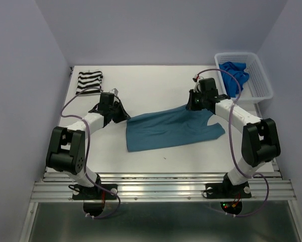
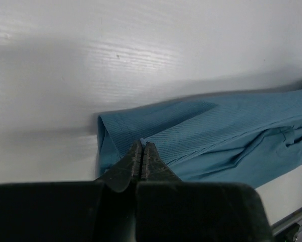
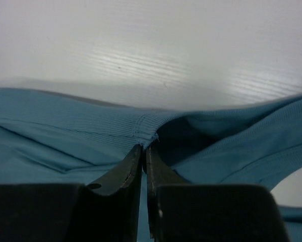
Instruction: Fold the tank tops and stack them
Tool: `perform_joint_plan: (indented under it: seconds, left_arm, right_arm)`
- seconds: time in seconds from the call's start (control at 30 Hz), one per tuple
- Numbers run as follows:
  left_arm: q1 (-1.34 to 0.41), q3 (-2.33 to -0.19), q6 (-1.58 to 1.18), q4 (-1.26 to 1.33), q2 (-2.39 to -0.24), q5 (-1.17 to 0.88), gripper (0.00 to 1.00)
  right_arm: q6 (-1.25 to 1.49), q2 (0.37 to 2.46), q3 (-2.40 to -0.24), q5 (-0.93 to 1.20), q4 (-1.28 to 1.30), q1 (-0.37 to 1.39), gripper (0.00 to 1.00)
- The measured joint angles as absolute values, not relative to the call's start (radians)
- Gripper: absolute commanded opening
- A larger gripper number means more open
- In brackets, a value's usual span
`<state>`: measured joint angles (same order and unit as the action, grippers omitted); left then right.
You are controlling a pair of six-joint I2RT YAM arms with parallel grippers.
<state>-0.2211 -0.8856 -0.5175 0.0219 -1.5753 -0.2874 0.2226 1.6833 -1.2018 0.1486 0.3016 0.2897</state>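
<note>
Fabric is pinched at both ends of the soft, ribbed teal-blue tank top [image 1: 171, 130], which is spread across the middle of the white wood-grain table [image 1: 156, 83]. The black two-finger left gripper [image 1: 124, 116] is closed on the garment's far left corner. In the left wrist view its jaws are seen pressed together, with a sliver of the doubled edge caught at the tips. The black two-finger right gripper [image 1: 192, 105] is closed on the far edge at the opposite end. In the right wrist view its jaws are drawn nearly together on the band of an opening, just where a stitched seam crosses it; whether that opening is an armhole or the neck cannot be told.

Two matching holds along one edge are judged to have been chosen so that the edge can be lifted evenly and carried over the rest of the cloth without sagging in the middle. The fold itself is not yet made: the garment lies wrinkled and mostly in one layer, with some cloth doubled near the left corner.

The folded black-and-white striped fabric top [image 1: 89, 81] is laid at the far left corner, well apart, presumably as the base of the stack. The crumpled bright royal-blue fabric top [image 1: 235, 75] is held in the white plastic lattice basket [image 1: 264, 84] at the far right, presumably awaiting its turn. Slippage of thin fabric from the narrow tips is judged the chief risk.
</note>
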Motion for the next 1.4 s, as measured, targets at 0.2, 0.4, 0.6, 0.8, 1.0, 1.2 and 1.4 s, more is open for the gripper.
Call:
perform_joint_plan:
  seconds: [0.2, 0.4, 0.6, 0.8, 1.0, 1.2, 1.4]
  left_arm:
    - [-0.281, -0.796, -0.524, 0.033, -1.477, -0.288, 0.00]
    - [-0.314, -0.690, -0.542, 0.054, -1.298, -0.280, 0.00]
    - [-0.341, -0.600, -0.570, 0.046, -1.184, -0.254, 0.00]
    - [-0.374, -0.513, -0.621, 0.043, -1.137, -0.244, 0.00]
    - [-0.403, -0.438, -0.662, 0.038, -1.145, -0.251, 0.01]
    - [-0.418, -0.432, -0.692, 0.017, -1.170, -0.250, 0.55]
    - [-0.420, -0.451, -0.702, -0.079, -1.119, -0.224, 0.99]
  right_arm:
    - [0.247, 1.567, -1.061, 0.135, 0.306, 0.290, 0.12]
    - [0.275, 1.437, -0.933, 0.135, 0.304, 0.290, 0.14]
    - [0.309, 1.288, -0.806, 0.130, 0.268, 0.290, 0.16]
    - [0.379, 1.181, -0.648, 0.121, 0.218, 0.290, 0.22]
    - [0.469, 1.105, -0.493, 0.091, 0.177, 0.290, 0.45]
    - [0.520, 1.040, -0.480, 0.024, 0.175, 0.290, 1.00]
    - [0.538, 1.030, -0.576, -0.120, 0.210, 0.290, 1.00]
